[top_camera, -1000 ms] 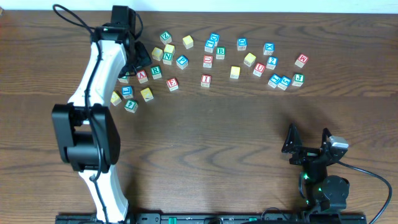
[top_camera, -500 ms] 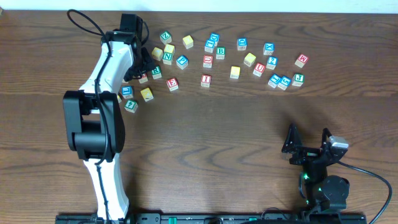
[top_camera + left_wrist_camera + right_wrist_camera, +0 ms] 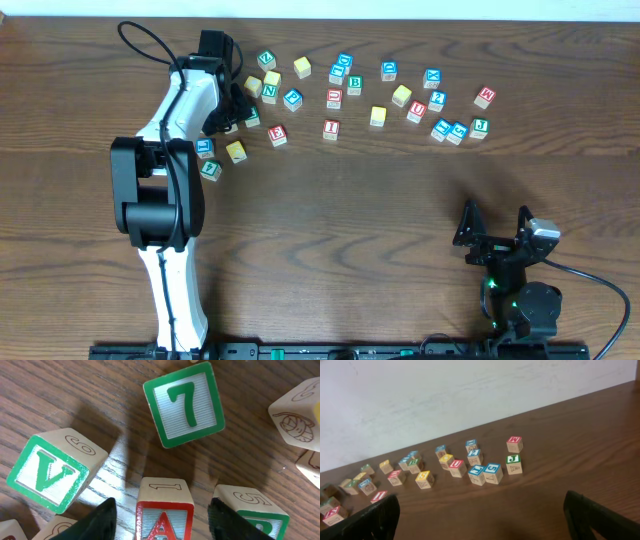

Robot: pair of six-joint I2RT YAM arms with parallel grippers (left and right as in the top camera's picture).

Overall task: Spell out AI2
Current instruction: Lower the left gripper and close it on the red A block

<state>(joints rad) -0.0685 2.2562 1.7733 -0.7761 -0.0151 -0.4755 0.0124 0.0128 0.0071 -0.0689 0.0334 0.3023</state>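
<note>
Two left fingers (image 3: 101,521) flanking A block (image 3: 164,520)

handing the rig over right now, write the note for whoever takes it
Left gripper: open, down over the A, one finger on each side, gaps showing, not gripping.
Right gripper: open, holding nothing, parked at the near right of the table.
I: mid-row on the far side. A blue block further right may be the 2, but it is too small to be sure.
Done: nothing spelled yet.
Left to do: grasp A and set it on bare table, then I, then 2.
</note>
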